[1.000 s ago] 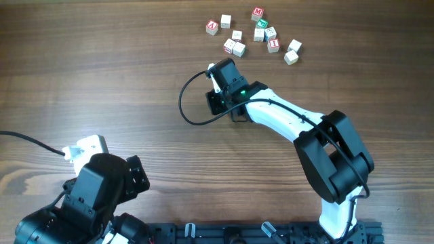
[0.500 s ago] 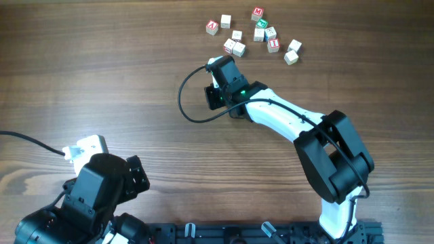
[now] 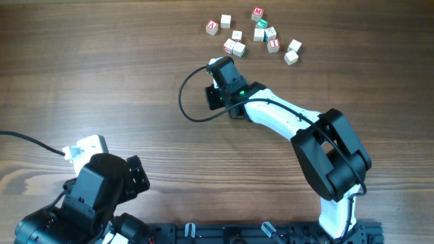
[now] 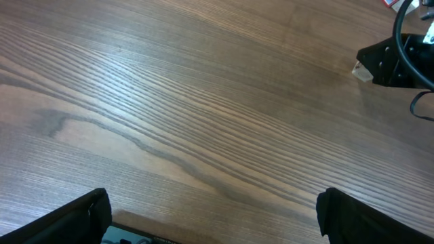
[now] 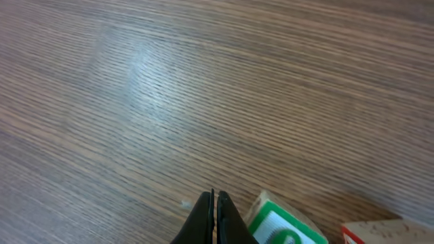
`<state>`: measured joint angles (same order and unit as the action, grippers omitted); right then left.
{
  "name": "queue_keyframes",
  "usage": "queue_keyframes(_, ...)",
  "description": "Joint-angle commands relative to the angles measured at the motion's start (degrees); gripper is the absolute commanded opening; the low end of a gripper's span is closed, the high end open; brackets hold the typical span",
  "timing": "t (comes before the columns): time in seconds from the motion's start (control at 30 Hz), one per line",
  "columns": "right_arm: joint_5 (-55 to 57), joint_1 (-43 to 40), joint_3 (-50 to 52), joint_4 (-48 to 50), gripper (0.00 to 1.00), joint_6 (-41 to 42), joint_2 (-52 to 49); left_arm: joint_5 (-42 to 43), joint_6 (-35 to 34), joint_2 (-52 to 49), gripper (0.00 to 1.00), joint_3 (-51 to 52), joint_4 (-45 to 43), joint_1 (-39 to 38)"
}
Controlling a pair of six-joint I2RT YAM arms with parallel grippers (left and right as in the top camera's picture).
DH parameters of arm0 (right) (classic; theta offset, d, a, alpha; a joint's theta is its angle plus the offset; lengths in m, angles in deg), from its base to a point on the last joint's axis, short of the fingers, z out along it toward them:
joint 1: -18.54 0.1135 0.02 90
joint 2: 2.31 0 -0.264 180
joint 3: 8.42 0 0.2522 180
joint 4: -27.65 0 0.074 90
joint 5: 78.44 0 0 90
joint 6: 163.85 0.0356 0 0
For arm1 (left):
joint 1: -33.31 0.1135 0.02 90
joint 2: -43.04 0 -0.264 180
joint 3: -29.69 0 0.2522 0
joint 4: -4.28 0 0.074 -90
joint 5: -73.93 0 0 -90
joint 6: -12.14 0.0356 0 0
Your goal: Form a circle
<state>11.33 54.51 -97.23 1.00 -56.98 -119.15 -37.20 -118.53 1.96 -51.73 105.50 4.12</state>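
Note:
The circle is a small clump of tiny wooden letter cubes beside my right gripper [image 5: 214, 201]. In the right wrist view a green-faced cube [image 5: 288, 227] lies just right of the shut fingertips, and a red-faced cube [image 5: 383, 234] sits at the bottom right corner. Nothing is between the fingers. From overhead the right wrist [image 3: 227, 76] covers this clump. The left wrist view shows one pale cube [image 4: 361, 70] poking out beside the right gripper's black body. My left gripper [image 4: 217, 227] stands open over bare wood near the front left, far from the cubes.
A loose scatter of like cubes [image 3: 259, 34] lies at the far side of the table [image 3: 102, 68], from a red-faced one [image 3: 212, 27] to a plain one [image 3: 291, 57]. A black cable [image 3: 184, 105] loops left of the right wrist. The left arm [image 3: 102, 190] fills the front left corner.
The right gripper has shifted slightly toward the far left over the clump, then held still. The left arm has not moved.

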Motion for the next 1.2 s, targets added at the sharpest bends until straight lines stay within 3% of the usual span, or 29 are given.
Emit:
queue_keyframes(0.0, 1.97, 0.17, -0.59, -0.68, 0.05, 1.38, -0.94, 0.07, -0.74, -0.11, 1.0, 0.22, 0.04, 0.07)
queue_keyframes(1.17, 5.75, 0.17, -0.59, -0.72, 0.05, 4.0, -0.94, 0.07, -0.74, -0.11, 1.0, 0.22, 0.04, 0.07)
